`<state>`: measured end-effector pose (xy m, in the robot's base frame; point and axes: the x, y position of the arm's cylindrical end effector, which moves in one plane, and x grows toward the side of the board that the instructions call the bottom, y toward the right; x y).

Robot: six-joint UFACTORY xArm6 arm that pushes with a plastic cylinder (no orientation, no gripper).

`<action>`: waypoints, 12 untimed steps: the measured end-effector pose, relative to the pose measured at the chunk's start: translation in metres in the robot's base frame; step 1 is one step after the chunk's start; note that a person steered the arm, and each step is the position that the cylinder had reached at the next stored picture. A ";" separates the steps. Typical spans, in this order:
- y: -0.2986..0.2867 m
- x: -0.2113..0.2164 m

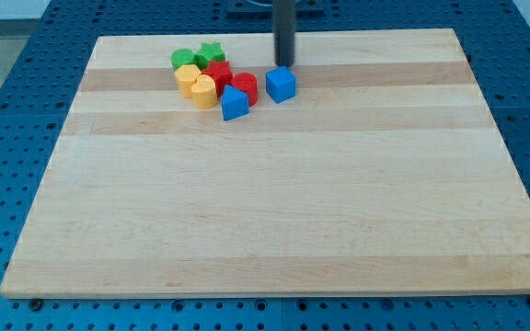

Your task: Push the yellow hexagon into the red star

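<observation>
The yellow hexagon (188,79) already sits just left of the red star (217,75), seemingly touching it, so little remains, while my tip (285,64), a bare rod gripping nothing, is moving well right of that star.

The yellow hexagon (188,80) lies flat, touching the red star (216,74) on its right.

A lab bench: a wooden board (274,184) lies on a blue perforated table (26,110).
</observation>
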<state>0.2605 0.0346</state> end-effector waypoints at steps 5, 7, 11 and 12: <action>-0.052 0.244; -0.188 0.176; -0.202 0.055; -0.192 0.053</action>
<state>0.3139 -0.1574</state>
